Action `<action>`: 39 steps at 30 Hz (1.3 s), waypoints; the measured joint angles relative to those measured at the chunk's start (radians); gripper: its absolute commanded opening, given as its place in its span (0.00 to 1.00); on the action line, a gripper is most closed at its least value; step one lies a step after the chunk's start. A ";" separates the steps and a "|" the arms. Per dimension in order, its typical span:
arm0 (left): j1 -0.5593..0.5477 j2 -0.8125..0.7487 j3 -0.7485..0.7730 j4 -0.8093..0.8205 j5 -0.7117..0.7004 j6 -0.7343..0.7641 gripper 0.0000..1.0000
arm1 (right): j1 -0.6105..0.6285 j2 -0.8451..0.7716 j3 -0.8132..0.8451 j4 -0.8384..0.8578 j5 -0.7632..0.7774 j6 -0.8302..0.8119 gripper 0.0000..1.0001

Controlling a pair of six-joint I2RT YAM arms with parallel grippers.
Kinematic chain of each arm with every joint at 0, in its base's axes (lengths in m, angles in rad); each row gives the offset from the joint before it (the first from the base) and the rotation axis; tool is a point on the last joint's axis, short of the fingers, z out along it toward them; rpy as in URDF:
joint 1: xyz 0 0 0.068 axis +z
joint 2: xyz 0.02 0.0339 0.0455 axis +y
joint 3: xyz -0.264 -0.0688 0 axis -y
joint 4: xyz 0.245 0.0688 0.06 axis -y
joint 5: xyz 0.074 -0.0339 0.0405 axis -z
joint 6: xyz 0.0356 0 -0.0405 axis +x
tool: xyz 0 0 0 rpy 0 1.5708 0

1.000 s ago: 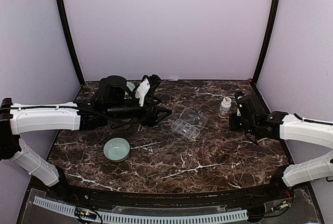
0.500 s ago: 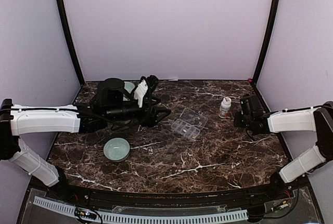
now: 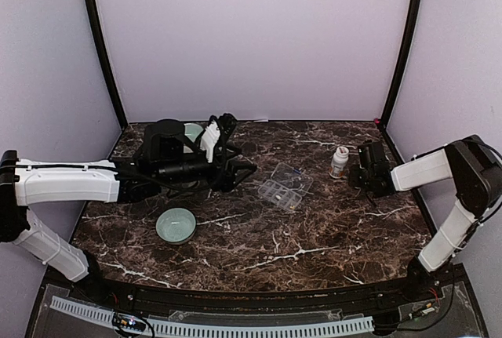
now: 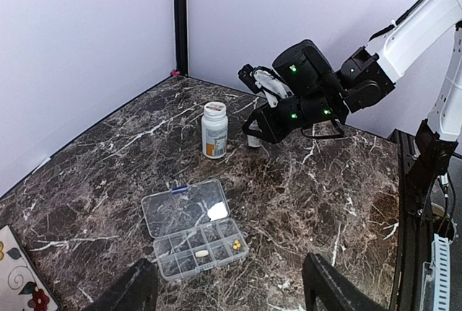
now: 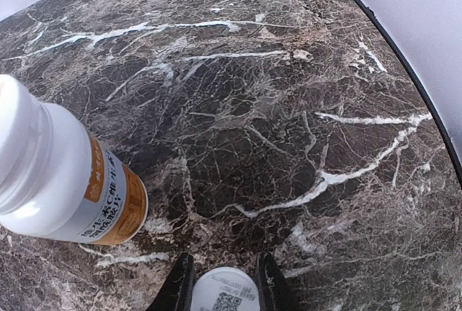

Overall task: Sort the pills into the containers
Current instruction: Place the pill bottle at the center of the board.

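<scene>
Left wrist view gave the clearest reading. The pill-organiser box (image 4: 195, 233) sat near the middle of the worktop (image 4: 339, 203), its hinged lid (image 4: 180, 210) thrown flat toward the far edge, apparently so the compartments could be reached from above. One compartment held a white oblong pill (image 4: 203, 254) and a neighbouring one some yellow pills (image 4: 235, 243); the rest were too small to read.

The left pincer (image 4: 229, 268) was released, fingers spread wide with nothing between them. It hung above the worktop with the box just ahead of its tips, not touching it. I judged it was poised to steady the box or pick from it.

Toward the right edge, the right pincer (image 5: 222, 268) was clenched on a small white-capped vial (image 5: 220, 295) that seemed to stand on the marble, probably as a source of pills to be carried over. A taller pill bottle (image 5: 58, 181) stood upright just beside that pincer, on the side facing the box. The box lay well apart from the right pincer, toward the worktop's middle. A pale green bowl (image 3: 176, 225) sat nearer the front edge, left of centre.
</scene>
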 measured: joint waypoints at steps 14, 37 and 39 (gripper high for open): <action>0.000 -0.001 -0.041 0.016 0.000 -0.019 0.70 | -0.018 0.039 0.051 0.001 -0.018 0.005 0.27; 0.000 -0.002 -0.069 0.035 0.000 -0.032 0.70 | -0.019 -0.018 0.040 -0.032 -0.041 0.024 0.42; 0.000 -0.002 -0.071 0.034 0.000 -0.033 0.70 | -0.019 -0.077 0.027 -0.032 -0.041 0.024 0.43</action>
